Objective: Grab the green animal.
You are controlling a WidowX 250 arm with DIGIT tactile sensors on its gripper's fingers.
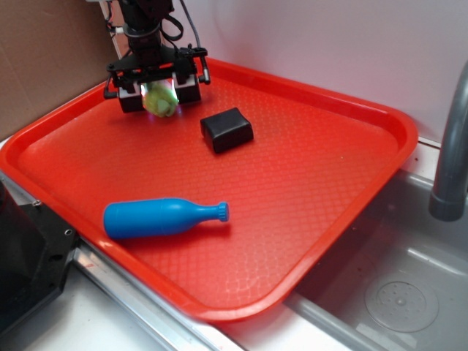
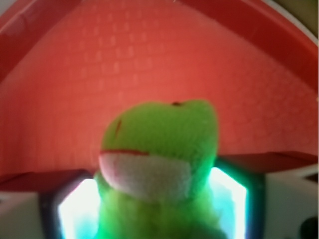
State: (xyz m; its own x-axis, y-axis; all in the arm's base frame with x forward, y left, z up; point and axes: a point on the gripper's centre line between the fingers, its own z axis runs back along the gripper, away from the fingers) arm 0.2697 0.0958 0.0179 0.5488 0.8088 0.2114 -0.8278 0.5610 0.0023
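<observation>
One hand (image 1: 160, 93) gripping one green animal (image 2: 159, 149), one black block (image 1: 227, 129), one blue bottle (image 1: 162, 217)

From the exterior view we look down at an angle over the whole red tray (image 1: 351, 168), from its near corner towards the far corner, where the gripper (image 1: 160, 93) works. Our wrist view sits very close between the fingers, facing the tray's far rim (image 2: 45, 30). Both share the green animal (image 1: 161, 101) (image 2: 159, 154) and that corner.
</observation>
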